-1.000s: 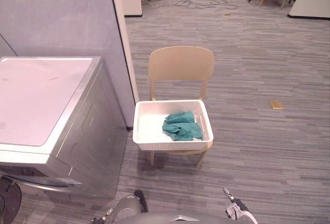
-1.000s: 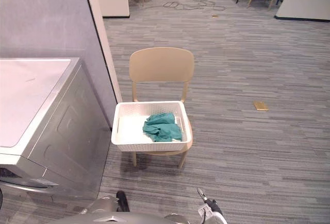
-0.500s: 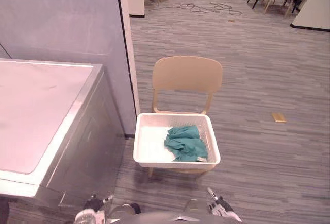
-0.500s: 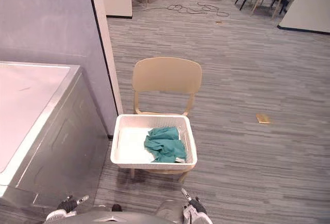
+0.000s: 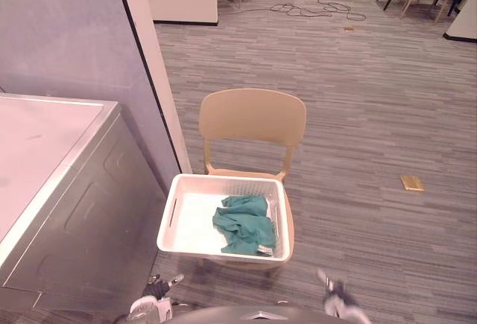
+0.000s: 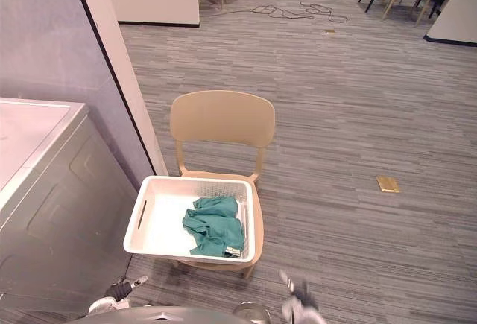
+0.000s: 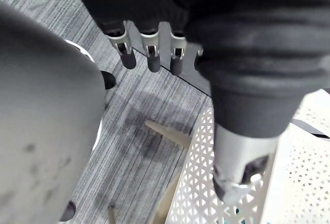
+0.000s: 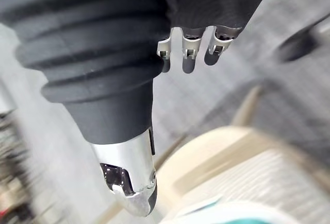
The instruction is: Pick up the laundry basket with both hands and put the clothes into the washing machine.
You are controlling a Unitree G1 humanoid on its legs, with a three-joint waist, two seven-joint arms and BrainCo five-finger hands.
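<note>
A white perforated laundry basket [image 5: 183,237] rests on the seat of a beige chair [image 5: 252,119]. Crumpled green clothes [image 5: 244,223] lie in its right half. The grey washing machine [image 5: 52,212] stands at the left, close beside the basket. My left hand [image 5: 150,306] shows at the bottom edge, below the basket's front left corner and apart from it. Low at the right is my right hand [image 5: 337,303], in front of the chair. In the wrist views the left hand's fingers [image 7: 149,54] and the right hand's fingers [image 8: 186,54] hang straight, holding nothing. The basket wall [image 7: 206,183] lies just past the left hand.
A lilac partition wall [image 5: 74,63] with a white post stands behind the washing machine. A small tan plate [image 5: 411,182] lies on the carpet to the right. More chairs and loose cables [image 5: 328,7] are far back. Open carpet lies right of the chair.
The camera has shifted, so the chair and basket sit lower and further left. Both hands stay low at the bottom edge, with the right hand further right than before. The basket rests as before.
</note>
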